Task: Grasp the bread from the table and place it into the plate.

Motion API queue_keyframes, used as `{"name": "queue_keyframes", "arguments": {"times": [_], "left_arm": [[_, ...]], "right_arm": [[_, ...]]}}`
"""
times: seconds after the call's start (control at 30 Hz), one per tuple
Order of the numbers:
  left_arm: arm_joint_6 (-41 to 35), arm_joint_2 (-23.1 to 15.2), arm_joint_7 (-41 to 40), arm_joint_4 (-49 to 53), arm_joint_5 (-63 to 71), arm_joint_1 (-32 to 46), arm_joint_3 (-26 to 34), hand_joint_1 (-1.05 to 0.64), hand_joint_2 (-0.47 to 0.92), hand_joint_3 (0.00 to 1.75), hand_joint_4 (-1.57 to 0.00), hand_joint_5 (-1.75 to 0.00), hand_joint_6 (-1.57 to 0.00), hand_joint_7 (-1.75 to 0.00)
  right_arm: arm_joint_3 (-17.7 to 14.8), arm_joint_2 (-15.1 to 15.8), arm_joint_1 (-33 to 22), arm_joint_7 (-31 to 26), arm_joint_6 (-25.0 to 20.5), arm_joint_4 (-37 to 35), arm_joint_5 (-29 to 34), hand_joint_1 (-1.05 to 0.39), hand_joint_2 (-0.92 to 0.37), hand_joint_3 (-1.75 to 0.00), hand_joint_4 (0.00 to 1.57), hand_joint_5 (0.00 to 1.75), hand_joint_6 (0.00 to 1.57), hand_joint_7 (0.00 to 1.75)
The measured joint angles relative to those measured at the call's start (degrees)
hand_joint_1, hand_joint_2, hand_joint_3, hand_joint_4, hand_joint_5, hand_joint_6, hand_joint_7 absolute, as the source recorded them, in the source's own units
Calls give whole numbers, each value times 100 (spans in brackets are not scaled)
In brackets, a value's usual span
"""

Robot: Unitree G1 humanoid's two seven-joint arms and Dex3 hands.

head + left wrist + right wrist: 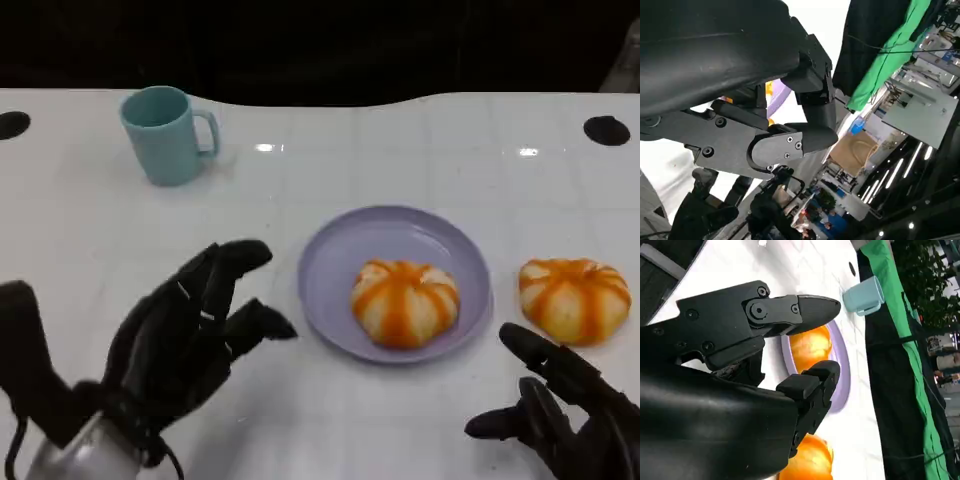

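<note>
The fingers [235, 265] of the left hand [180, 340] are spread and a little bent, and they hold nothing; this hand hovers over the near left part of the table [420, 150]. Behind it, near the far left corner, a light blue cup [165, 133] stands upright, well apart from everything else.

In the middle of the tabletop is the purple plate [330, 265], and one orange-striped bun [404, 302] already lies in it, a bit toward the right side of the plate. A second bun [574, 298] lies on the bare table just beside the plate's right rim, not touching it, close to the right edge. I think this second bun is the bread which must be taken now.

The right hand [565, 415] is at the near right corner, just in front of this bun. Its fingers are apart and empty, and one fingertip [520, 340] points toward the plate, past the bun, but whether it touches I cannot tell.

To do this step well, I think the right hand should go forward, come down with the fingers on both sides of the bun, and close softly, because bread is easy to press flat. Then it should lift it clear of the rim and set it on the free left part of the plate, so it does not push the first bun out.
</note>
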State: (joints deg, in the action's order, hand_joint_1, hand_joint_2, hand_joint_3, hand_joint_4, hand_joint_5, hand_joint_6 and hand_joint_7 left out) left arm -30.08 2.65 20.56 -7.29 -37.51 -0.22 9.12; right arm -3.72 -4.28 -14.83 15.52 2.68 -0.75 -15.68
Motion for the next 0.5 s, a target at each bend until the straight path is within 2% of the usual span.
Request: {"name": "queue_keyframes", "arguments": {"times": [0.2,0.5], "left_arm": [[9,216,-282,-224,20,715,-24,-49,92,54,-59,-175,-48,-151],[93,240,-361,-304,64,801,-68,-51,92,51,-63,-175,-50,-155]], "right_arm": [[3,2,-16,-1,-86,109,-6,-75,-92,-32,83,99,103,29],[0,3,-18,-10,-164,133,-18,-76,-92,-31,83,98,103,30]]}}
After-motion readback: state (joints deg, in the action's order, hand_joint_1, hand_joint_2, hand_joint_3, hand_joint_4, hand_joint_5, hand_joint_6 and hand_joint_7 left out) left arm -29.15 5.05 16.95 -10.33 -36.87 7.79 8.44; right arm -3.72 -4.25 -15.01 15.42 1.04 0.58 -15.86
